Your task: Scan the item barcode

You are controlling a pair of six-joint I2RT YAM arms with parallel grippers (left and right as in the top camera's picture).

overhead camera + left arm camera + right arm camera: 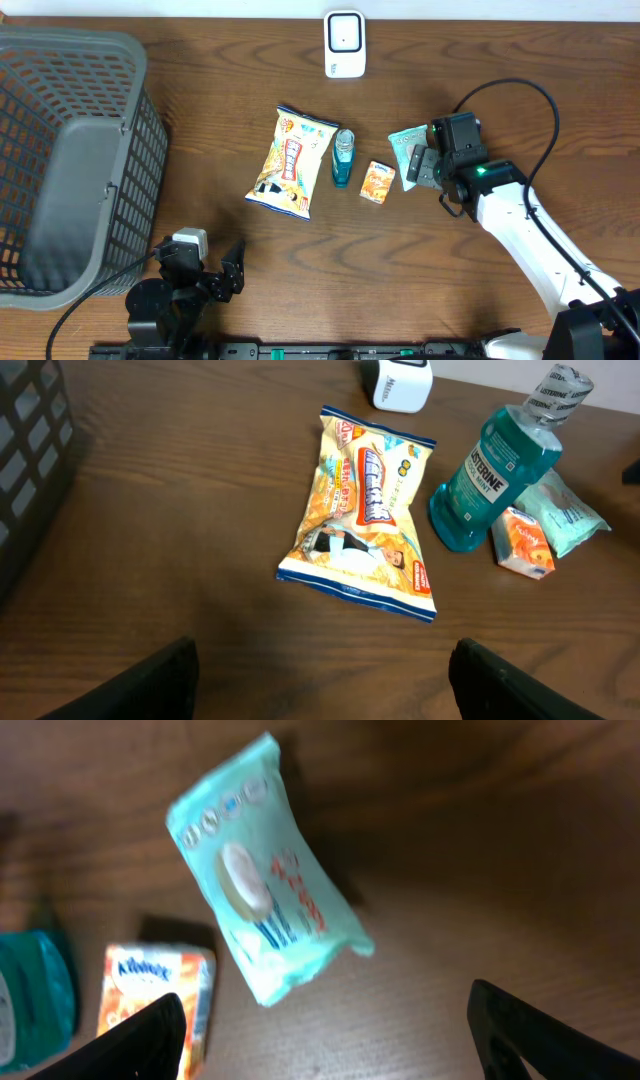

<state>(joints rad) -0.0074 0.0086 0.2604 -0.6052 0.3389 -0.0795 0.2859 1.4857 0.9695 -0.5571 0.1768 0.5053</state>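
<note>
**Teal packet free in front of our wide right gripper**

On the far left sits the grey basket (70,160), and near it, at the table's front edge, our left gripper (322,660) hangs with its fingers spread wide and nothing between them. Moving right, we see the yellow snack bag (292,160), the blue mouthwash bottle (343,157) just beside it, and then the orange tissue pack (377,182). The white scanner (345,44) stands at the back edge. The teal packet (265,880) comes next, printed face up, lying just ahead of our right gripper (420,165). That gripper's fingers (150,1035) stand far apart and neither one touches the packet.
</note>
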